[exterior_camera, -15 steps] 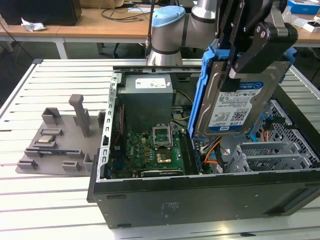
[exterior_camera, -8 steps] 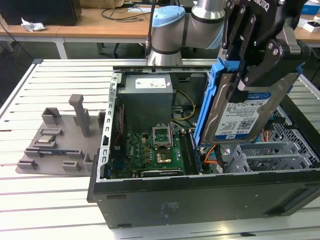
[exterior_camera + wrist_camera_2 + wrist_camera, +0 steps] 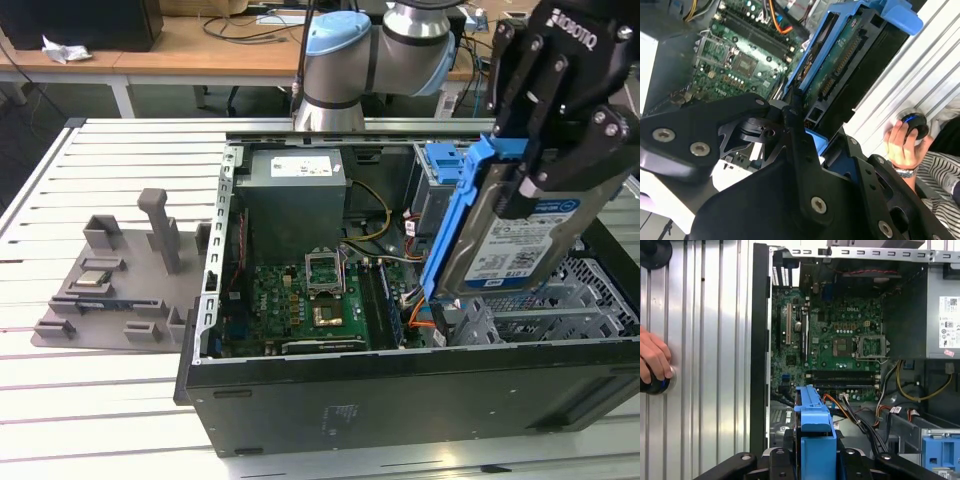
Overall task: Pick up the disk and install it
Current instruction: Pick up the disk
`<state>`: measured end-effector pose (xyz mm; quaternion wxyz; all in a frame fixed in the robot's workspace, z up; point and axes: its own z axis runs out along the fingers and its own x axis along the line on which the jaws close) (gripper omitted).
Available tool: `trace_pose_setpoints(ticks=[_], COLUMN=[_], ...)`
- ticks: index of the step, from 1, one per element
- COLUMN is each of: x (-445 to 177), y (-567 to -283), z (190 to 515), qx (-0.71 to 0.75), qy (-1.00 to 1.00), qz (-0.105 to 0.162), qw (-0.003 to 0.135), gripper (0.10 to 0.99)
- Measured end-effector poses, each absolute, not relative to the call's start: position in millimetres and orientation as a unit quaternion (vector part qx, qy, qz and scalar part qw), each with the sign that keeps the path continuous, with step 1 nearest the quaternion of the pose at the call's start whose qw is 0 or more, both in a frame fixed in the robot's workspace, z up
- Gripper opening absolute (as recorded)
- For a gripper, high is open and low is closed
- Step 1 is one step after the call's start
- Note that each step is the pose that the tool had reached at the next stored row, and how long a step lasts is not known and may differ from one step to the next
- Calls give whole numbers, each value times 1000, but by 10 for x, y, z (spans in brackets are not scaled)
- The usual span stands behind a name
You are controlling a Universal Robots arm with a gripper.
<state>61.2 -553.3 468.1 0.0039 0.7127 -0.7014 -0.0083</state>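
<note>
My gripper (image 3: 545, 180) is shut on the disk (image 3: 520, 235), a silver hard drive with a white-and-blue label and blue plastic rails. In the exterior view the disk hangs tilted, one end down, above the open computer case (image 3: 400, 390) on that view's right. Its lower end is just above the metal cage inside the case. In the second wrist view the black fingers (image 3: 790, 125) clamp the disk (image 3: 840, 75) by its sides, green circuit board facing the camera. The first wrist view has the disk's blue rail (image 3: 815, 425) between the gripper's (image 3: 815, 462) black links, over the case interior.
A blue-topped grey drive bay (image 3: 445, 165) stands inside the case behind the disk. The motherboard (image 3: 300, 305) and cables fill the case floor. A grey fixture tray (image 3: 120, 280) with a small chip (image 3: 92, 279) lies at the exterior view's left. A person's hand (image 3: 652, 360) rests on a dark knob.
</note>
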Motion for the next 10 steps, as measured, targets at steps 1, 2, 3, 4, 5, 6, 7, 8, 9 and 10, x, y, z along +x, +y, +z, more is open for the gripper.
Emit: trace_pose_setpoints(ticks=[1, 2, 3, 4, 5, 6, 7, 8, 9, 10], x=[672, 718, 752, 793, 828, 897, 950, 985, 1029, 1062], y=[-5535, -5537, -5537, -5538, -5538, -5539, -5539, -5539, -5540, -5540], z=[4668, 4659, 4652, 4643, 4635, 4621, 4611, 4606, 4601, 4598], qx=[713, 713, 713, 713, 713, 713, 713, 713, 713, 713], qy=[-701, -701, -701, -701, -701, -701, -701, -701, -701, -701], qz=[-8, -8, -9, -9, -9, -9, -9, -9, -9, -9], qw=[4, 4, 4, 4, 4, 4, 5, 5, 5, 5], gripper=[369, 369, 369, 369, 369, 369, 369, 369, 369, 369])
